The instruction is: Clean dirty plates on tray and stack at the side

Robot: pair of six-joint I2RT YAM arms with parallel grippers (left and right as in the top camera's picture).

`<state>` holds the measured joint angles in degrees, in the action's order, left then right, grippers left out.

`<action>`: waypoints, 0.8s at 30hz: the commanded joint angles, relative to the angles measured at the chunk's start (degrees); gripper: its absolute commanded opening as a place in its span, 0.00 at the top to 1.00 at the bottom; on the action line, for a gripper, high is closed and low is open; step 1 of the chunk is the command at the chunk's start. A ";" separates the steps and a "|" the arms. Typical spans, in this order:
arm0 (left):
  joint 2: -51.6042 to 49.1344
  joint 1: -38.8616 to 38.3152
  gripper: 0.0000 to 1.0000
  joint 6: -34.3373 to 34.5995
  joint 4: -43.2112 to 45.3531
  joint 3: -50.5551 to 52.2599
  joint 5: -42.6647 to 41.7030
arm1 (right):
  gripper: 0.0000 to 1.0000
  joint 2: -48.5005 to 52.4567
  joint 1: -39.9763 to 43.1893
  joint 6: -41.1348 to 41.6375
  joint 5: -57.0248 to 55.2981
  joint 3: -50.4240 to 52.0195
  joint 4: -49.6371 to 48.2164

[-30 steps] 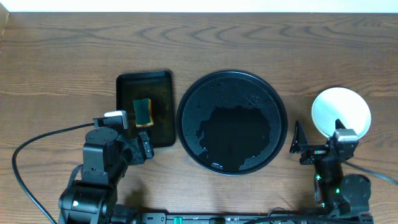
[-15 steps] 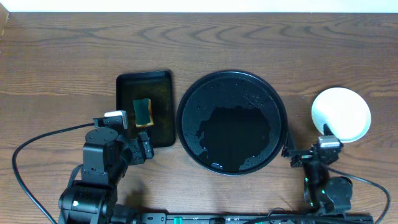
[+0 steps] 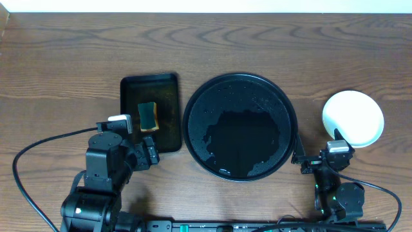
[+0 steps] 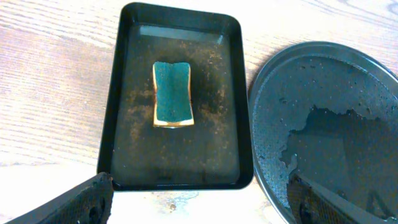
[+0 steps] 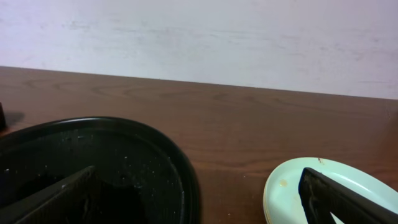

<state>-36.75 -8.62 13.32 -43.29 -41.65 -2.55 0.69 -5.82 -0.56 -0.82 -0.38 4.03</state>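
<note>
Now the small round pale-green plates (image 3: 353, 118) sit on the brown wooden tabletop (image 3: 64, 58), at 3 o'clock from the large round glossy black tray (image 3: 239, 125). The left gripper (image 4: 199, 180) and right gripper (image 5: 198, 171) stand wide, empty.

Glossy wet black tray (image 3: 239, 125), smooth pale plates (image 3: 353, 118), wood-grain side (image 3: 64, 64), porous sponge (image 4: 172, 94).

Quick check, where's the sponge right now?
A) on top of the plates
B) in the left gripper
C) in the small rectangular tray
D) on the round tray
C: the sponge lies flat inside the small rectangular tray, with nothing gripping it.
</note>
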 commanded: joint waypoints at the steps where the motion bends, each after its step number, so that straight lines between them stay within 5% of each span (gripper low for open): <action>1: 0.04 0.26 0.11 0.09 0.02 0.20 1.11 | 0.01 -0.31 -0.63 -0.81 0.44 0.07 0.24; 24: 1.60 0.61 0.11 -0.76 -1.49 0.24 2.86 | 0.01 -0.31 -0.63 -0.81 0.44 0.07 0.24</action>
<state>-36.49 -8.60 13.26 -44.18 -41.65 -2.00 0.69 -5.82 -0.69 -0.82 -0.38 4.01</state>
